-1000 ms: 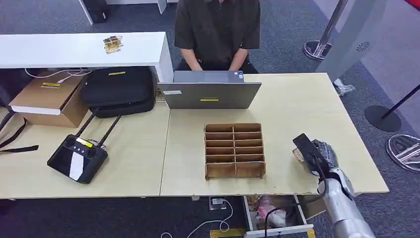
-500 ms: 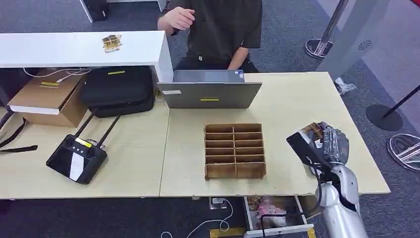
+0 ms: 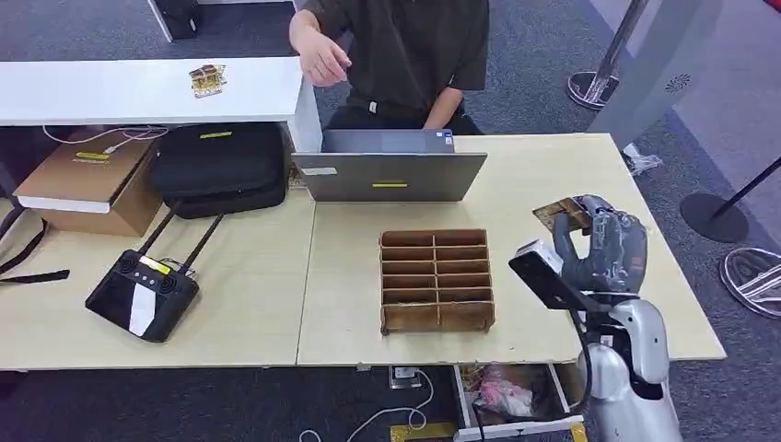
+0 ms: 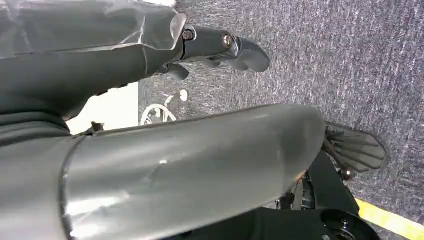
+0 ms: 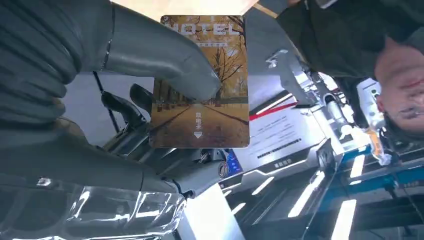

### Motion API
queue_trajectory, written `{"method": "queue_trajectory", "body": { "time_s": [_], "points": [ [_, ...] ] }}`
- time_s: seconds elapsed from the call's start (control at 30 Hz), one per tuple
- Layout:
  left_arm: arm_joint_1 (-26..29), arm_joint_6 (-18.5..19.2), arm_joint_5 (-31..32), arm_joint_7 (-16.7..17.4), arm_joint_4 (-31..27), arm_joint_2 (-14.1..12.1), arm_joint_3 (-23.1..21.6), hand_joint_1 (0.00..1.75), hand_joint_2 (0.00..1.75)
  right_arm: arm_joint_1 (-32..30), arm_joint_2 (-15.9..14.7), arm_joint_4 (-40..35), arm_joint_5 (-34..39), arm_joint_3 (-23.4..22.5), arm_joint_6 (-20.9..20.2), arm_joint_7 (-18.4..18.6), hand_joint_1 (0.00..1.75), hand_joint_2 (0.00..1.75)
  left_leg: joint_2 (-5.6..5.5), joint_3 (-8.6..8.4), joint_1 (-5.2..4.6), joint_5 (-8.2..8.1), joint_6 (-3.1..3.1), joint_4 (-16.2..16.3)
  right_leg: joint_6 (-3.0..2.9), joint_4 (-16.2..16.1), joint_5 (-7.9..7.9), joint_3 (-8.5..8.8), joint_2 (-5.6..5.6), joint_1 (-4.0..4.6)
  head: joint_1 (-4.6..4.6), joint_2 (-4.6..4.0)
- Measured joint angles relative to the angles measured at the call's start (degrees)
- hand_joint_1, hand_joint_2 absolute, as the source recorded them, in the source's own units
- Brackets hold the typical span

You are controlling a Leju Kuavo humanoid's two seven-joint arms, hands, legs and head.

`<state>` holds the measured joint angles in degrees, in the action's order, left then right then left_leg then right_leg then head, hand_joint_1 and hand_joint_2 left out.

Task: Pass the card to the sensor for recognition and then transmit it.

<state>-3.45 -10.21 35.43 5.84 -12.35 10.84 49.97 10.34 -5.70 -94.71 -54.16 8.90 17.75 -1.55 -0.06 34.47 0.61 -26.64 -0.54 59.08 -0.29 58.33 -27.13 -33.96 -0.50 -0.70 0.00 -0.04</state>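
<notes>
A: Where is the card (image 3: 562, 213) now?

B: At the middle right of the head view. The right hand (image 3: 603, 247) holds it up over the table (image 3: 553, 175), thumb pressed on its front.

A: Is the job done?

B: No. The card is picked up, I think. It must go to the sensor, then get passed on.

A: Room to move?

B: Yes. The wooden rack (image 3: 436, 279) sits beside it; the table edge is near.

A: The left hand (image 4: 220, 45)?

B: It hangs by the floor. Its fingers are open.
</notes>
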Motion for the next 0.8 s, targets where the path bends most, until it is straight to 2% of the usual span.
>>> {"method": "queue_trajectory", "body": {
  "time_s": [0.33, 0.47, 0.6, 0.67, 0.8],
  "points": [
    [0.0, 0.0, 0.0, 0.0, 0.0, 0.0, 0.0, 0.0, 0.0, 0.7, 0.4, -0.4, 0.0, 1.0, -0.3, 0.0, 1.75, 1.75, 0.0, 0.03, 0.0, -0.01, 0.01, 0.0, 0.0, 0.0, -0.01, -0.01, 0.0, 0.0, 0.02, 0.0],
    [0.0, 1.1, 1.3, -0.2, 0.0, 0.0, 0.0, 0.0, 0.0, 3.0, 0.7, 0.2, -0.4, 1.6, 0.3, 0.2, 1.75, 1.75, 0.02, 0.06, 0.0, -0.01, 0.01, 0.0, 0.0, 0.0, 0.0, -0.02, 0.02, 0.0, 0.02, 0.0],
    [-0.1, 2.1, 3.7, -0.6, 0.0, 0.0, -0.2, 0.0, 0.0, 12.1, 3.6, 7.9, -1.7, 3.7, 2.4, 1.6, 1.75, 1.75, 0.33, 0.09, -0.01, 0.03, -0.05, 0.0, -0.11, 0.1, 0.12, -0.07, 0.3, 0.0, 0.04, 0.0],
    [-0.6, 2.4, 4.8, -0.1, 0.0, 0.0, -0.5, 0.0, 0.0, 21.0, 7.0, 16.7, -3.8, 4.4, 3.0, 4.0, 1.75, 1.75, 0.55, 0.09, -0.03, 0.14, -0.19, 0.0, -0.17, 0.2, 0.31, -0.37, 0.6, -0.02, 0.0, 0.0],
    [-1.4, 2.6, 6.6, 1.2, 0.0, 0.1, -1.4, 0.0, 0.0, 36.8, 12.9, 34.1, -8.2, 4.8, 4.9, 7.9, 1.75, 1.75, 0.36, 0.17, 0.02, 0.44, -0.26, 0.0, -0.19, 0.3, 0.37, -0.44, 0.43, -0.01, 0.02, 0.0]
  ]
}}
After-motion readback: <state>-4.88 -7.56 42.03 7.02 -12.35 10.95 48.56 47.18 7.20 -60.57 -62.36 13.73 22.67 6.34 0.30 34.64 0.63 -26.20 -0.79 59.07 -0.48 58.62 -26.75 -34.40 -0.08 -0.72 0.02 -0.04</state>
